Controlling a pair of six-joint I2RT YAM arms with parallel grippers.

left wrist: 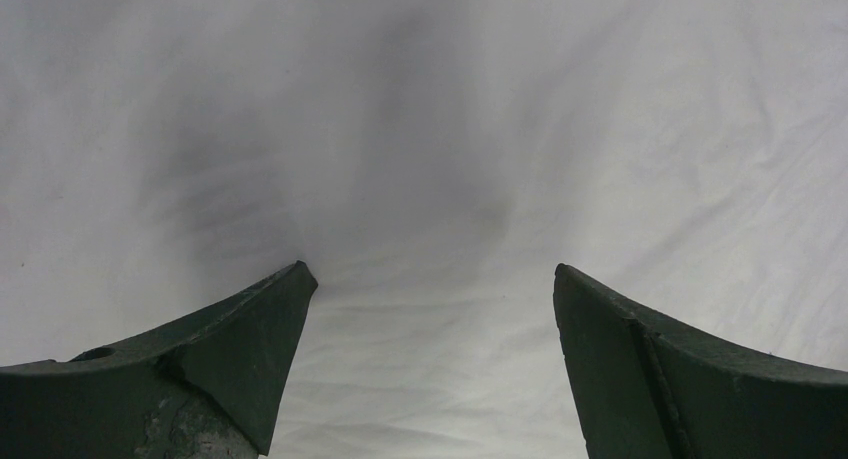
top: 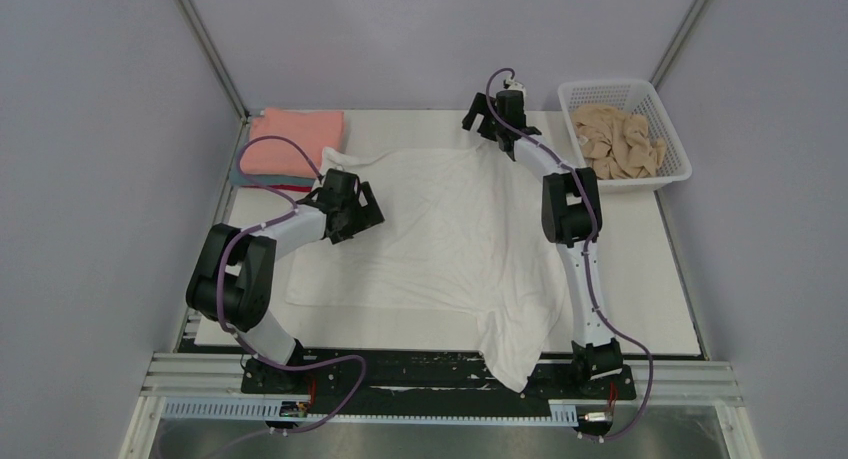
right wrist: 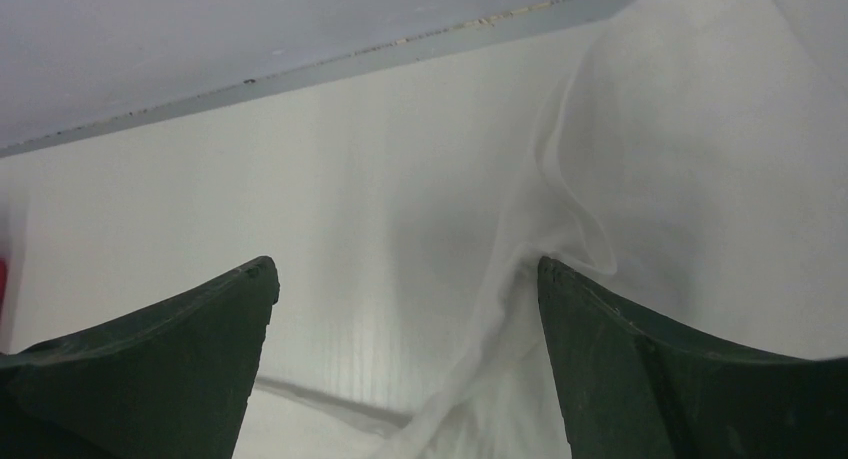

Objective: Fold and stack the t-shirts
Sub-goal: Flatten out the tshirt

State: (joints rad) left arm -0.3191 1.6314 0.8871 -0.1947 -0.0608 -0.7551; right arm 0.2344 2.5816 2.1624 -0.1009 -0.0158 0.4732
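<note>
Now: white t-shirt [top: 440,229] lies spread on the bench [top: 655,279], one corner hanging off the near edge. Left tool [left wrist: 432,279] is spread over the shirt's left side. Right tool [right wrist: 405,269] is spread at the shirt's far edge, a raised fold touching its side. Risk: closing on that fold alone could drag the shirt crooked, and the overhang's weight may pull it off.

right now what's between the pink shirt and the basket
Top view: mostly bare table, plus the right gripper, open at the far corner of the white shirt. The far part of the white shirt also sits between the pink shirt and the basket.
</note>
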